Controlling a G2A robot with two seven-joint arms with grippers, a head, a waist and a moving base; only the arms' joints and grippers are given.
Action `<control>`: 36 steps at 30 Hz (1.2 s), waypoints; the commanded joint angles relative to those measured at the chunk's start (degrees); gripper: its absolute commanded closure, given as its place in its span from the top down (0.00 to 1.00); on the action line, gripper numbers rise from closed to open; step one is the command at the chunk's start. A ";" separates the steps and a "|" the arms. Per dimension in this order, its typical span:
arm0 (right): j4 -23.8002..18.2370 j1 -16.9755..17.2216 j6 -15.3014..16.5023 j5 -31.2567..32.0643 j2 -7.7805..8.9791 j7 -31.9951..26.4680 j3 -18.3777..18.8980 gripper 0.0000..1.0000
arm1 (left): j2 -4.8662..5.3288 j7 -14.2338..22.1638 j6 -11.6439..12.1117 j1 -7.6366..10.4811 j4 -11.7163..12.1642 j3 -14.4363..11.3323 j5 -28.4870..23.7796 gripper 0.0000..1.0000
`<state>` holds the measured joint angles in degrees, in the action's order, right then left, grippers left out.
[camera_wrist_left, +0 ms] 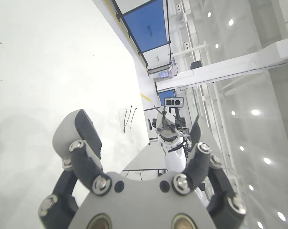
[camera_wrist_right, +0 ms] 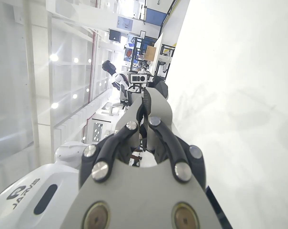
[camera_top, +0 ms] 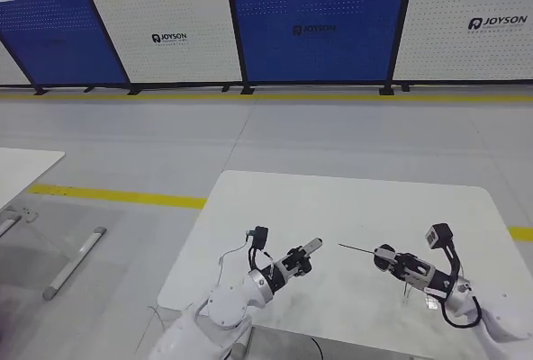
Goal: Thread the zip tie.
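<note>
Closest to the lens in the left wrist view, the left gripper (camera_wrist_left: pixel 142 129) stands wide apart, its ribbed black pads (camera_wrist_left: pixel 90 133) facing each other across a broad gap with nothing between them. From above, this left gripper (camera_top: pixel 310 245) hovers over the near part of the white table (camera_top: pixel 356 202) and points across toward the other arm. Opposite it, the right gripper (camera_top: pixel 381 256) is pinched closed on one end of a thin black zip tie (camera_top: pixel 356 248). The strap sticks out straight from the fingertips toward the left gripper, above the tabletop, and its free tip stops short of the left gripper, so the two are near but apart. In the right wrist view the right gripper (camera_wrist_right: pixel 144 100) shows its two fingers pressed together, their pads meeting in a narrow seam. The strap itself is hard to make out there. Three spare zip ties (camera_wrist_left: pixel 129 119) lie flat and close together on the table, close to its edge on the right arm's side and apart from both grippers.
</note>
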<state>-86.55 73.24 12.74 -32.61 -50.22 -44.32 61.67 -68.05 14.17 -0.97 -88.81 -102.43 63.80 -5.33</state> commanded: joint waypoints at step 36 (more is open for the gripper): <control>-5.34 0.89 -2.79 8.46 -2.83 12.12 -5.37 0.00 | -1.46 8.80 3.74 5.59 4.14 -7.68 -12.68 1.00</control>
<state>-91.89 74.13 9.94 -24.16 -53.06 -32.21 56.30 -69.51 22.94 2.75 -83.21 -98.27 56.11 -18.02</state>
